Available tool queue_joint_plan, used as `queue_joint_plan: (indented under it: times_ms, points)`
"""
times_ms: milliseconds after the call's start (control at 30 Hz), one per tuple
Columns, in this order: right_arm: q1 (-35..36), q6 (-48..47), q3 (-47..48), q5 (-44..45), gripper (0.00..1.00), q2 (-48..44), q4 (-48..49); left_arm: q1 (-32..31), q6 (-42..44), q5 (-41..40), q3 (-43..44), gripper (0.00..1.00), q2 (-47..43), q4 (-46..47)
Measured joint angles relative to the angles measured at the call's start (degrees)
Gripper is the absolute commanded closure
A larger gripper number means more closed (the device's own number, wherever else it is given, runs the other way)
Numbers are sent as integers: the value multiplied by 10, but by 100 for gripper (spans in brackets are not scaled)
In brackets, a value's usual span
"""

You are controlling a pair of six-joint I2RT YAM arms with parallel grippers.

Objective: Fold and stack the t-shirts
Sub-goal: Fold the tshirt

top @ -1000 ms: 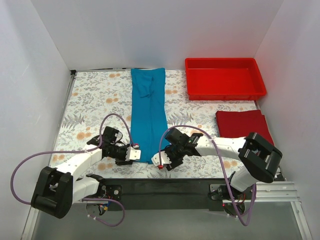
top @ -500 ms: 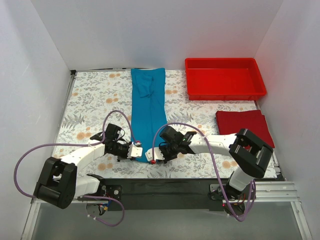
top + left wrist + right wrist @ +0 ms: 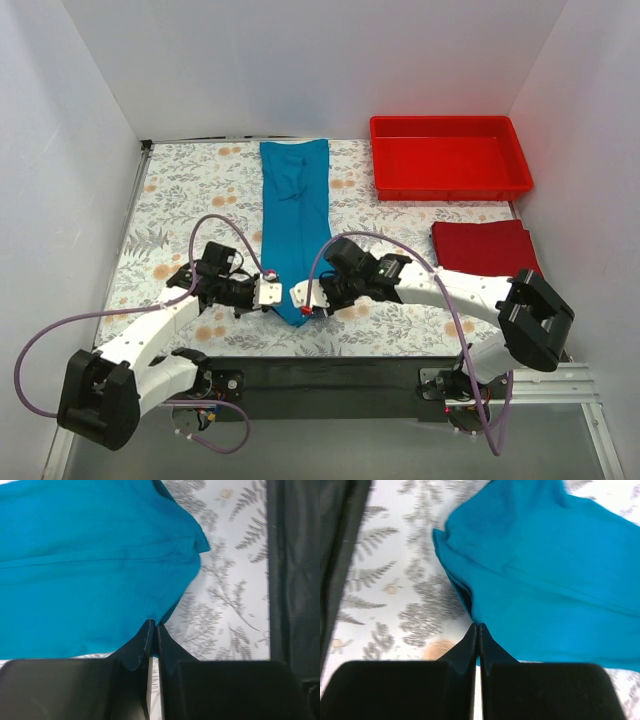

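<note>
Table (image 3: 180,200) under a leafy print holds the teal shirt (image 3: 296,205), a long strip whose long axis runs from the far edge straight back toward the arms. Its near end lies between the two grippers. The left gripper (image 3: 268,292) is clenched on the left corner and the right gripper (image 3: 303,297) on the right corner. All remaining cloth stretches away from both grips, so folding likely means carrying this end forward.
</note>
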Motion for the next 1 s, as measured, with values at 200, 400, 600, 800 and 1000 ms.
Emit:
queue_joint_plan:
  times_ms: [200, 400, 600, 800, 1000]
  points:
    - [-69, -21, 72, -5, 99, 32, -4, 45, -25, 17, 82, 100, 93, 47]
    - [-135, -55, 164, -9, 99, 118, 5, 90, -43, 35, 185, 100, 234, 116]
    - [-184, -81, 266, -14, 99, 222, 14, 116, -58, 38, 284, 100, 363, 166]
    - [-221, -102, 349, -18, 99, 302, 25, 132, -64, 35, 369, 100, 458, 198]
    - [-245, -122, 409, -24, 99, 362, 40, 139, -65, 25, 423, 100, 523, 221]
